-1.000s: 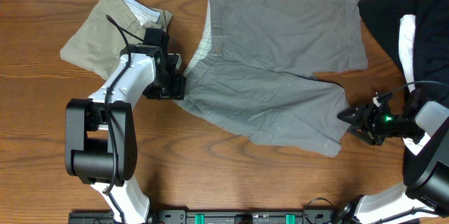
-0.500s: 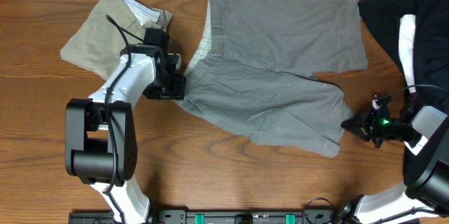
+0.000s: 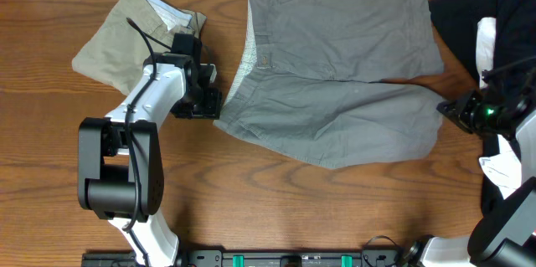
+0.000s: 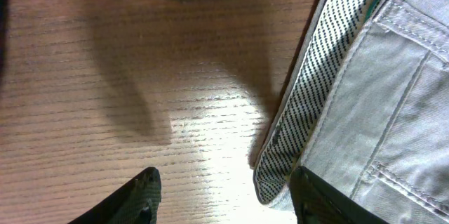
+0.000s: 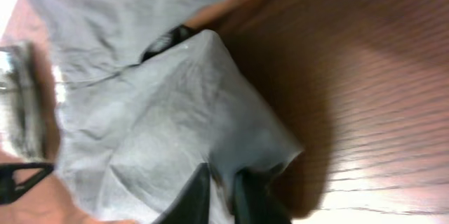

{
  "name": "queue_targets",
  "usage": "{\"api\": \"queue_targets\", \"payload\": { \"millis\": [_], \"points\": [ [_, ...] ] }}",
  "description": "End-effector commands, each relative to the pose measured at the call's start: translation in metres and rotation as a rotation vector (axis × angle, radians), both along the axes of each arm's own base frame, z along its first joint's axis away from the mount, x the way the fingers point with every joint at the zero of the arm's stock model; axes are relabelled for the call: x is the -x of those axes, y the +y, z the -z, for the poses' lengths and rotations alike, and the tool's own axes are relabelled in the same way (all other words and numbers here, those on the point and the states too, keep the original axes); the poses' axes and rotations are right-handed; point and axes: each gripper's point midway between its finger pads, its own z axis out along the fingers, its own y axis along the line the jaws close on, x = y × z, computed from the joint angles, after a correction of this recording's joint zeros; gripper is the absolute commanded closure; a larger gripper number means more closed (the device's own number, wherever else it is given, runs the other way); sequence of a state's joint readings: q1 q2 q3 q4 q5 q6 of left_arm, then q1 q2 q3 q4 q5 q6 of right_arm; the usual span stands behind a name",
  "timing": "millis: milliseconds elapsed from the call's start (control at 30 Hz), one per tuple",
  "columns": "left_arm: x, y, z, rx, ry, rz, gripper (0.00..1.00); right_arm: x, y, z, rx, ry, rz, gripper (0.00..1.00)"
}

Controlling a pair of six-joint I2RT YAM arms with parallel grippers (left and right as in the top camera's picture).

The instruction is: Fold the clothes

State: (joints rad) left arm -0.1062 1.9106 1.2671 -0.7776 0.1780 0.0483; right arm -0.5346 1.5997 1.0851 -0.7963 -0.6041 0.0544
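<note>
The grey shorts (image 3: 335, 74) lie spread across the middle of the table, waist to the left and legs to the right. My left gripper (image 3: 214, 104) is open at the waistband's lower left corner. In the left wrist view the gripper (image 4: 231, 199) straddles the corner of the dotted waistband lining (image 4: 280, 171) without closing on it. My right gripper (image 3: 444, 110) is shut on the hem of the shorts' nearer leg. The right wrist view shows the gripper (image 5: 223, 190) pinching grey cloth (image 5: 175, 112) that is lifted into a peak.
Folded khaki shorts (image 3: 134, 37) lie at the back left, just behind my left arm. A black garment (image 3: 465, 16) and white cloth (image 3: 487, 45) are heaped at the right edge, close to my right arm. More white cloth (image 3: 502, 171) lies under that arm.
My right gripper has moved right and toward the back with the leg hem, pulling the nearer leg out straight and flatter. The left arm has not moved.
</note>
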Motion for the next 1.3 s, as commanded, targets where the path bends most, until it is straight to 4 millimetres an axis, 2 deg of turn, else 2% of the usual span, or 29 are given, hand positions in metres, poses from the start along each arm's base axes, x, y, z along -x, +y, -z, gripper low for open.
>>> {"api": "queue_targets", "payload": {
  "millis": [0,67,167,267,367,533,633,800,900,967,1000,1133,1267],
  "points": [
    [-0.003,0.002,-0.002,-0.002,-0.005,-0.014,0.39,0.0,-0.011,0.011,0.096,0.042,0.009,0.59],
    [-0.003,0.002,-0.002,-0.002,-0.005,-0.014,0.39,0.002,-0.014,0.012,0.114,0.053,0.016,0.41],
    [-0.003,0.002,-0.002,-0.002,-0.005,-0.014,0.39,0.008,-0.017,0.016,0.123,0.086,0.028,0.3],
    [-0.002,0.002,-0.002,-0.002,-0.004,-0.014,0.39,0.018,-0.02,0.02,0.124,0.135,0.05,0.27],
    [-0.002,0.002,-0.002,-0.002,-0.004,-0.014,0.39,0.037,-0.023,0.029,0.148,0.238,0.084,0.27],
    [-0.001,0.002,-0.003,-0.002,-0.002,-0.014,0.39,0.069,-0.007,0.053,0.102,0.359,0.082,0.3],
    [-0.002,0.002,-0.01,0.0,-0.015,-0.015,0.39,0.082,0.007,0.068,0.049,0.384,0.071,0.37],
    [-0.012,0.001,-0.027,0.005,-0.069,-0.014,0.39,0.08,0.032,0.08,-0.069,0.302,0.035,0.45],
    [-0.017,0.001,-0.033,0.009,-0.101,-0.014,0.39,0.068,0.04,0.079,-0.115,0.216,0.023,0.69],
    [-0.018,0.001,-0.034,0.009,-0.107,-0.014,0.39,0.054,0.051,0.066,-0.19,0.116,-0.02,0.94],
    [-0.018,0.0,-0.034,0.009,-0.106,-0.014,0.39,0.048,0.055,0.058,-0.231,0.078,-0.029,0.99],
    [-0.018,0.0,-0.034,0.01,-0.109,-0.014,0.39,0.023,0.071,0.015,-0.354,-0.044,-0.088,0.99],
    [-0.02,0.0,-0.034,0.011,-0.116,-0.014,0.39,0.007,0.08,-0.014,-0.351,-0.066,-0.145,0.99]
  ]
}}
